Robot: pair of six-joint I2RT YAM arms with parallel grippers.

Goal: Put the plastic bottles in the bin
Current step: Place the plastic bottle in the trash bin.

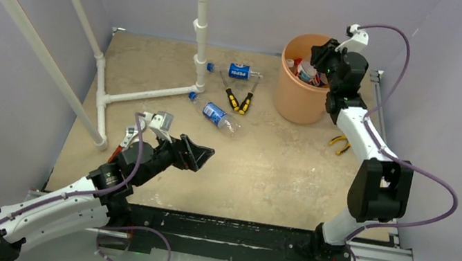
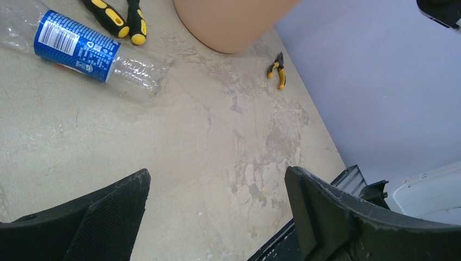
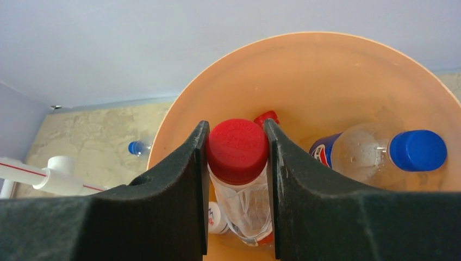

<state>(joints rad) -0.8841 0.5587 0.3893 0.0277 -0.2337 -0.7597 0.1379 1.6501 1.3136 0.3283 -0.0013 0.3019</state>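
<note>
fingers (image 3: pixel 179 185) on the right gripper (image 3: pixel 236 130) are pinched in narrow on the red cap of the red-capped bottle (image 3: pixel 243 209), which hangs over the mouth of the bin (image 3: pixel 304 41) at the far right of the table (image 1: pixel 277 173). looks like its lower end is already below the rim. a blue-capped bottle (image 3: pixel 380 155) lies inside to the right, and more are underneath.

left gripper (image 1: pixel 200 154) hovers over bare table on the near left, spread wide and holding nothing.

stuff that could bite imo:

- the grip is only on a smooth round cap, so the bottle can swing. if it's let go off-centre it might clip the rim or bounce off the ones already inside and hop out.
- the wrist sits close over the rim in the overhead view, so a sloppy pull-out could nudge or tip the bin.
- two bottles are left lying on their sides mid-table, the nearer bottle (image 1: pixel 217 114) and the far bottle (image 1: pixel 241 72). round and light, so they'd probably roll if one finger lands first.
- the screwdrivers (image 1: pixel 238 100) lie right between them and the pipe frame (image 1: pixel 199 27) is just to the left, so there's not much room for the left arm. it could easily snag the wrong thing.
</note>
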